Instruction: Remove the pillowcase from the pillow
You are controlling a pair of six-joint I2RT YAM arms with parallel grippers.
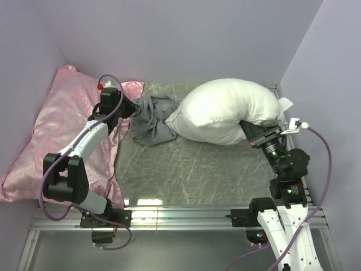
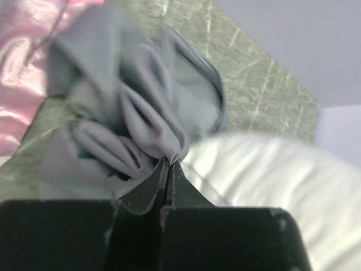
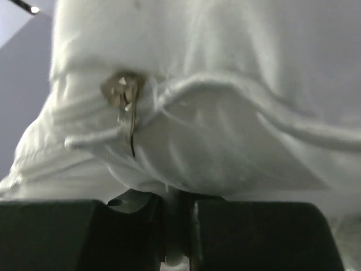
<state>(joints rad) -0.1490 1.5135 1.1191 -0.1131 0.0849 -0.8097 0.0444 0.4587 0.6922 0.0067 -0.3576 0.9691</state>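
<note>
Here, in the top view, the pillowcase [image 1: 151, 121] lies bunched in a crumpled grey heap just left of centre on the table [image 1: 192, 169], touching the left tip of the pillow [image 1: 225, 113]. Almost all of the pillow is bare white; it is plump and bent into a curve across the upper right of the frame. Whether its tip still sits inside the grey fabric I cannot tell.

The left gripper [image 1: 134, 107] sits at the upper left edge of the heap. In the left wrist view its jaws are clenched together on a pinch of grey folds at lower centre, with the white pillow blurred to the lower right.

The right gripper [image 1: 248, 132] is pressed under the pillow's lower right side. In the right wrist view its jaws are nearly closed on a fold of white fabric at bottom centre, and a small metal zipper pull [image 3: 125, 96] hangs at upper left.

A pink satin pillow [image 1: 51, 135] fills the left side of the top view, on the table.
</note>
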